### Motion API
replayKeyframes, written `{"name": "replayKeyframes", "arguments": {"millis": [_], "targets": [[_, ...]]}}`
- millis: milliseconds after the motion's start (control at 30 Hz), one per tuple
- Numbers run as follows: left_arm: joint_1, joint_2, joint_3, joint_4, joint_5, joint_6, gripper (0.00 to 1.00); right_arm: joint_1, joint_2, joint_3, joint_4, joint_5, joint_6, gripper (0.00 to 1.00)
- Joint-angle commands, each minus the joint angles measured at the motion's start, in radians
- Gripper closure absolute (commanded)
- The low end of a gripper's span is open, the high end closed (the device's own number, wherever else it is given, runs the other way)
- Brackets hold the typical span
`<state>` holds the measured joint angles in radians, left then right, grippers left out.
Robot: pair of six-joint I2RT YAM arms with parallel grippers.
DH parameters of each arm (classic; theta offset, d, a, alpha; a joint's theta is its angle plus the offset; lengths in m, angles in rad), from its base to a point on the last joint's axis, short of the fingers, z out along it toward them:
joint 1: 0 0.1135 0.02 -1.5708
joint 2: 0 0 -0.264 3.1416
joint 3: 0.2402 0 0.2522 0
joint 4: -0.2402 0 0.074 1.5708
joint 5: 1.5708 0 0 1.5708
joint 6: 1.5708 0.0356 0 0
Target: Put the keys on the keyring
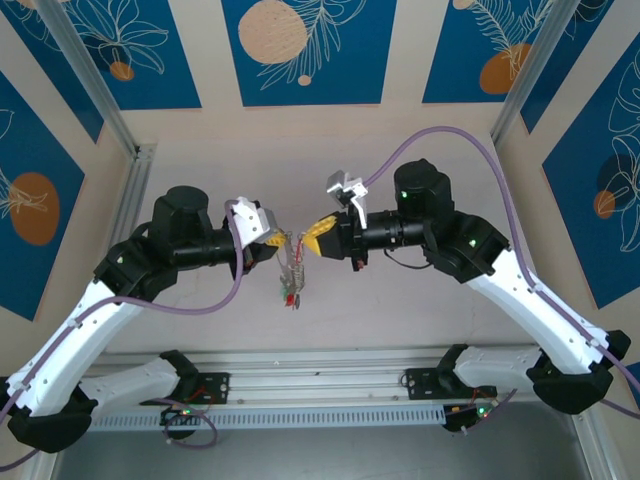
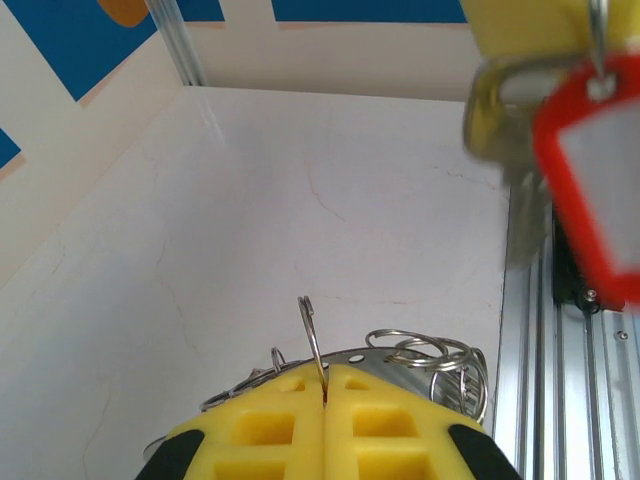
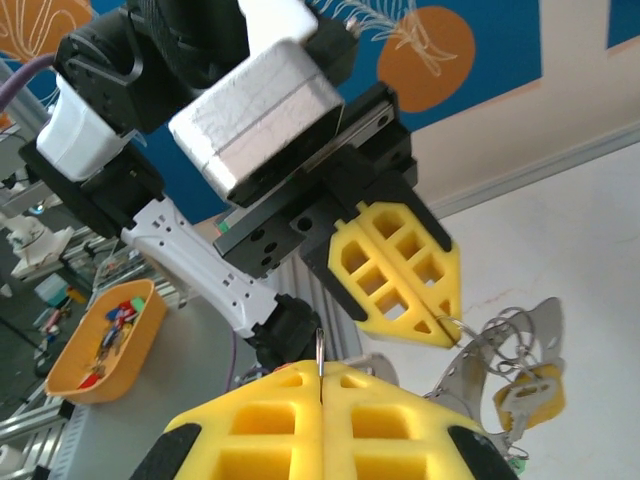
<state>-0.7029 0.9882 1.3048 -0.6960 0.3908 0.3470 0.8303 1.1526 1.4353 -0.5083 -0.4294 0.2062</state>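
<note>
Both arms reach inward with forearms level. The left gripper (image 1: 277,240) and right gripper (image 1: 316,237) face each other tip to tip, just apart. Each pair of yellow fingers (image 2: 270,430) is pressed together.

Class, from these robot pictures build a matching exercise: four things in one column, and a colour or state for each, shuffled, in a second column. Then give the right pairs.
Things
1. key tag hanging at the upper right of the left wrist view
2. bin of small parts
3. wall panel
4. left gripper and right gripper

Colour or state
a. mostly blue
b. shut on a thin wire
c. red frame
d. orange

Pairs: 1-c, 2-d, 3-a, 4-b
</note>
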Motion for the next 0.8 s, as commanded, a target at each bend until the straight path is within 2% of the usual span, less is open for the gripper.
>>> {"name": "replayKeyframes", "arguments": {"millis": [0, 267, 500, 667, 767], "targets": [[-0.011, -0.028, 0.036, 0.063, 0.006, 0.001, 1.0, 0.016, -0.003, -0.039, 0.059, -0.062, 0.018, 1.0], [-0.012, -0.037, 0.041, 0.067, 0.016, 0.0, 1.0, 0.019, -0.009, -0.161, 0.287, -0.054, 0.135, 1.0], [-0.013, -0.04, 0.024, 0.058, -0.029, 0.004, 1.0, 0.017, -0.06, -0.261, 0.387, 0.065, 0.181, 1.0], [0.006, -0.032, -0.023, 0.093, -0.135, -0.027, 1.0, -0.07, -0.16, -0.415, 0.4, 0.192, 0.302, 1.0], [0.046, -0.034, -0.048, 0.111, -0.167, -0.057, 1.0, -0.152, -0.241, -0.593, 0.456, 0.253, 0.469, 1.0]]}}
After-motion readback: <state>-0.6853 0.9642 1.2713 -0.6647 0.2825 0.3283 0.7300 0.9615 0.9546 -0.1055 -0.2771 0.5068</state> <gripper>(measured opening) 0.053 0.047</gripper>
